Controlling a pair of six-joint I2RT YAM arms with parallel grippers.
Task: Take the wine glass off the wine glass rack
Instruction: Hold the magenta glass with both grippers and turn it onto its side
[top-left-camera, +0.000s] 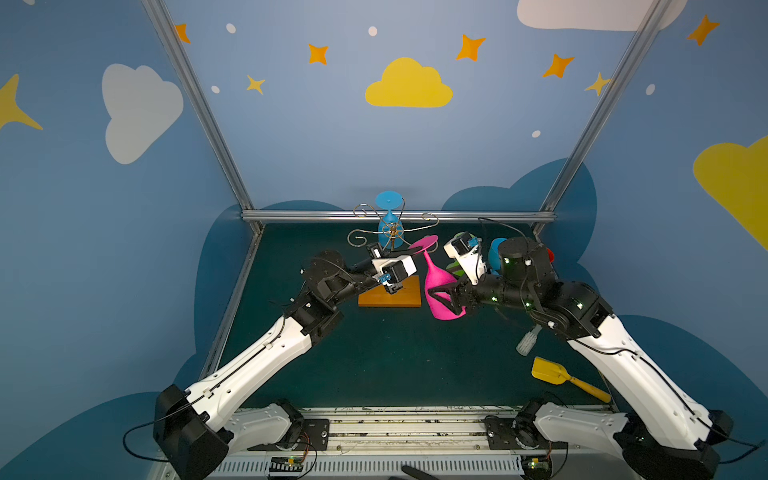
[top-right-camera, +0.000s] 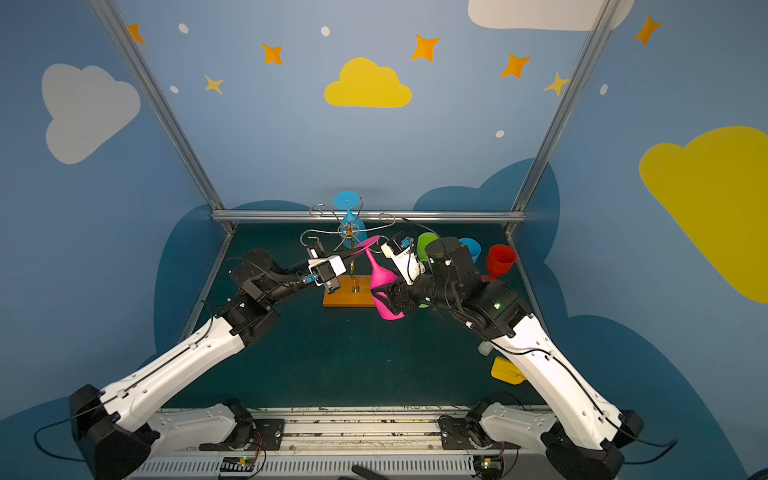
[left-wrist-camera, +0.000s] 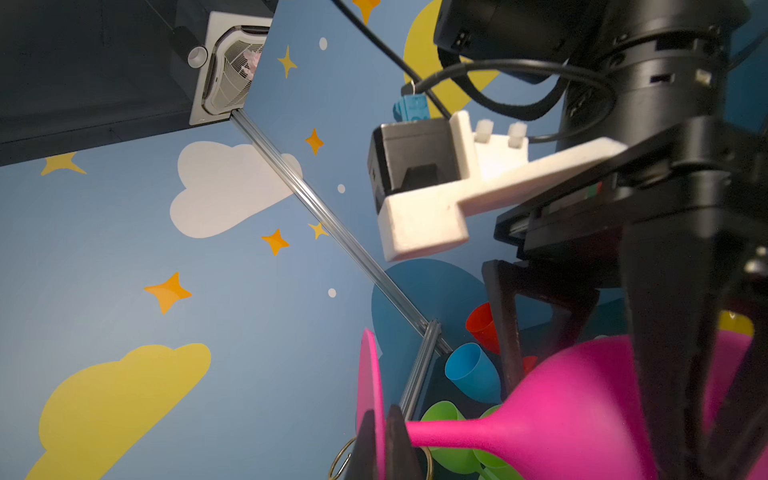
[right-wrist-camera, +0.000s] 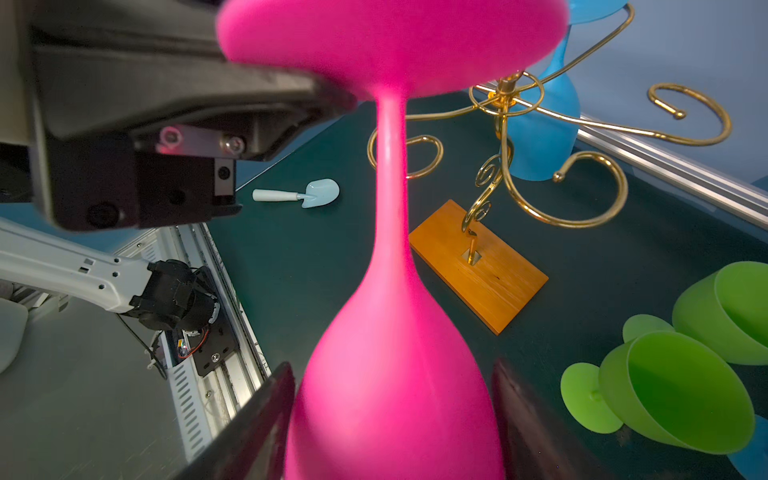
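Observation:
A pink wine glass (top-left-camera: 436, 286) hangs upside down and tilted in the air, just right of the wine glass rack (top-left-camera: 392, 232). The rack is gold wire on an orange wooden base (right-wrist-camera: 478, 266). My right gripper (right-wrist-camera: 392, 368) is shut on the pink bowl, one finger on each side. My left gripper (left-wrist-camera: 380, 415) is shut on the rim of the glass's flat foot (left-wrist-camera: 368, 374), right by a gold curl (left-wrist-camera: 343, 457) of a rack arm. A blue wine glass (top-right-camera: 347, 201) hangs on the rack's far side.
Two green glasses (right-wrist-camera: 673, 386) stand on the mat right of the rack. A red glass (top-right-camera: 500, 259) and a blue one (top-right-camera: 471, 248) stand behind my right arm. A yellow scoop (top-left-camera: 548, 370) and a white ridged piece (top-left-camera: 525, 343) lie front right, and a pale blue trowel (right-wrist-camera: 299, 195) left.

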